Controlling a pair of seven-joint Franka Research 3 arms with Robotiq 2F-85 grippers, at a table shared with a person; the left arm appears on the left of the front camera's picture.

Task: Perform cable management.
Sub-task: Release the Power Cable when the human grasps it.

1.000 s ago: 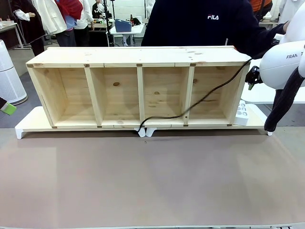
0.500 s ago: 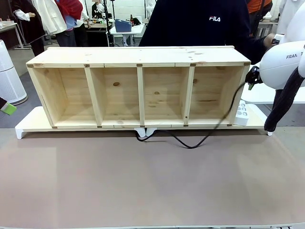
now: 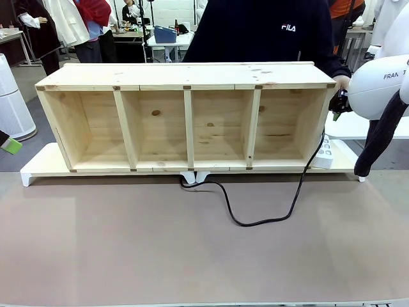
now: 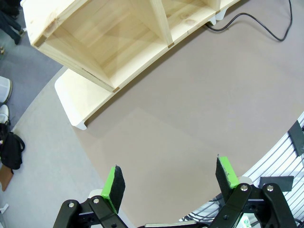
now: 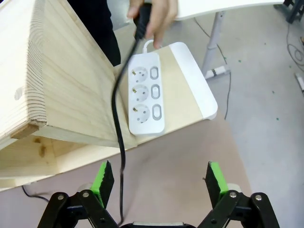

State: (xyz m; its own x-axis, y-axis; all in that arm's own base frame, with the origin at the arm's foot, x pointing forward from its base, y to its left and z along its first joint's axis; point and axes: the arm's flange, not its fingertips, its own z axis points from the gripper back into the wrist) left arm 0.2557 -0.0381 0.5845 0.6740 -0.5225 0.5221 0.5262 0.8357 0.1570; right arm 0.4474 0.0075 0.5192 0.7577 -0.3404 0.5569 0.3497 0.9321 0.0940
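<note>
Cable (image 3: 259, 220) now slack across mat (image 3: 192, 256)

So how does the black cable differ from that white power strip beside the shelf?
The cable is thin, black and loops loosely across the table; the power strip is a white, rigid block with three sockets lying flat. The person's hand holds the cable's plug end up; the power strip lies untouched. Both sit at the shelf's right end.

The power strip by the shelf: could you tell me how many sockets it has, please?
3 on the power strip, in one row: one nearest the person's hand, one in the middle, one at the near end.
</note>
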